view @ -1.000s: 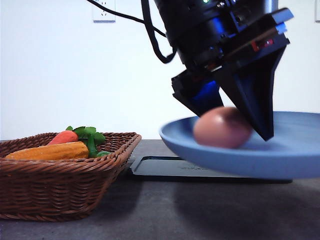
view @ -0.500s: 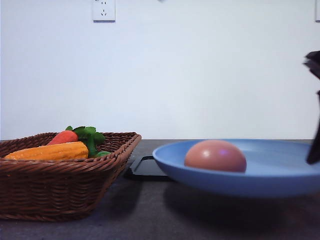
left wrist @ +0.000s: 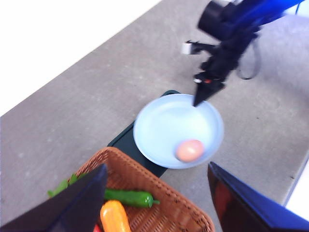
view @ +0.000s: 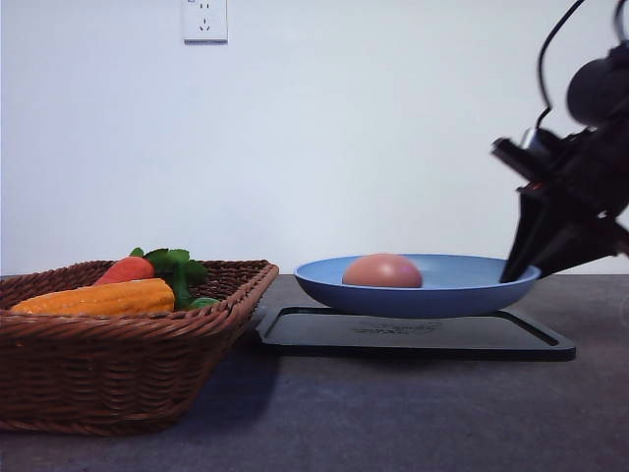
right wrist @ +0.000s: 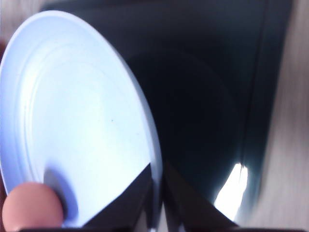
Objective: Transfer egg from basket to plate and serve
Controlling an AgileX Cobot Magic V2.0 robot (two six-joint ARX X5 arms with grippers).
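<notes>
Against a plain white wall, the dark counter [view: 393, 413] carries the basket [view: 118, 369] with carrot [view: 125, 269] and corn [view: 98, 296], and a black tray [view: 413, 332]. Within the last second the plate [view: 462, 293] has been carried back from close to the camera and lowered over the tray, the egg [view: 382, 271] lying inside it. Its rim is pinched by the right tool [right wrist: 157, 212]. The left tool [left wrist: 154, 203] hangs spread above the basket. Serving is judged nearly done; only release seems left.

plain white wall [view: 344, 138] with a socket [view: 204, 20]; grey tabletop [view: 393, 413]
</notes>
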